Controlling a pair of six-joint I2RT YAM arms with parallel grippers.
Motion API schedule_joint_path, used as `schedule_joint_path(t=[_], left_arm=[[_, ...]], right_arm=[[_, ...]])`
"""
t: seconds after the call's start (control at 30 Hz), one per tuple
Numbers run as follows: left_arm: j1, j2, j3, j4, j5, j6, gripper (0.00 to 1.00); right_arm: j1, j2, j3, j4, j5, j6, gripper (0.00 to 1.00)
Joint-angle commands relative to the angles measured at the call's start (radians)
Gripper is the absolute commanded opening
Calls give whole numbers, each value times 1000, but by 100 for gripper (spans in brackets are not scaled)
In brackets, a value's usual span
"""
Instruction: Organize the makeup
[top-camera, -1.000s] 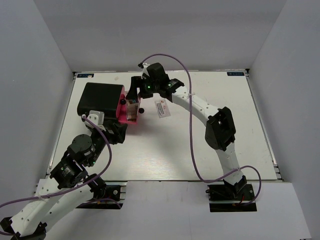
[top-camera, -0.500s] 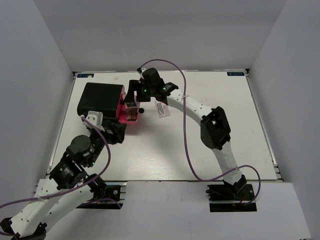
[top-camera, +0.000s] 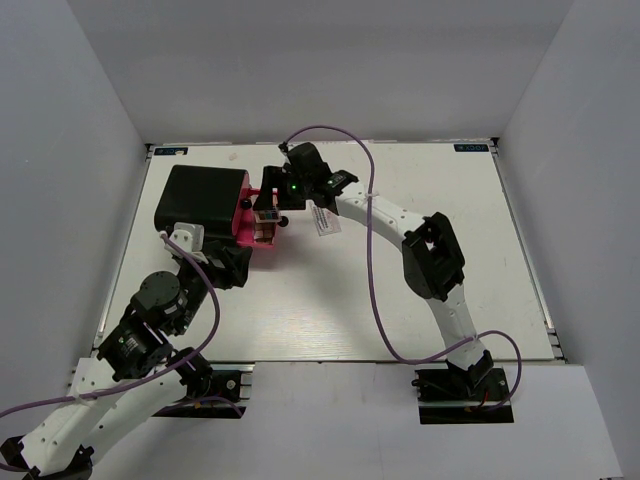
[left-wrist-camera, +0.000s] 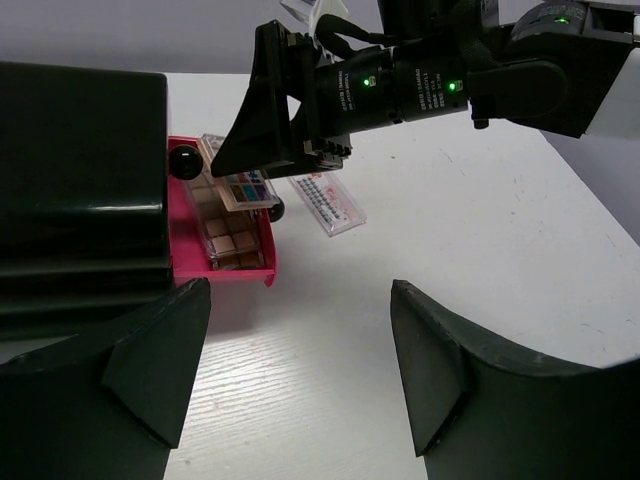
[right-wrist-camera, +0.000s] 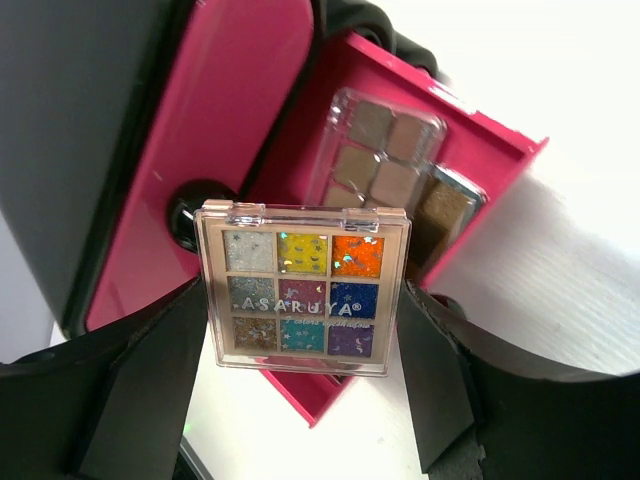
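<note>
My right gripper (right-wrist-camera: 303, 335) is shut on the small square multicoloured palette (right-wrist-camera: 303, 290), held by its two side edges just above the pink drawer (right-wrist-camera: 480, 140) of the black-and-pink case (top-camera: 203, 198). Two long brown-toned eyeshadow palettes (right-wrist-camera: 385, 150) lie in that drawer, one partly under the other. The square palette (left-wrist-camera: 247, 187) also shows in the left wrist view under the right gripper. A white-pink flat packet (top-camera: 323, 217) lies on the table right of the drawer. My left gripper (left-wrist-camera: 300, 300) is open and holds nothing, high over the table in front of the drawer.
The big case stands at the table's back left, its black body (left-wrist-camera: 80, 190) close to my left finger. A small black round thing (left-wrist-camera: 183, 160) sits at the drawer's inner corner. The right arm (top-camera: 400, 215) arches across the middle of the table.
The right gripper has moved a little left and down with the square palette, closer over the pink drawer. The left arm has stayed put.
</note>
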Motion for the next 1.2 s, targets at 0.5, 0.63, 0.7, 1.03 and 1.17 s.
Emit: schedule_joint_path(t=[0.5,0.63,0.7,1.03,1.17], left_arm=[[1,-8,1,1,-2,-6,82],[1,-8,0,2,-2,-7,82],[1,-8,1,1,-4,-6,82],[1,-8,1,1,-4,-7,82],[1,-9,1,1,-5,-9,82]], right_arm=[[7,-59,2,17,37,16,20],[8,-54,8,13,37,17,25],[8,-54,10,14,37,19,28],[13,-59,7,16,34,17,44],[16,-59,4,17,36,17,47]])
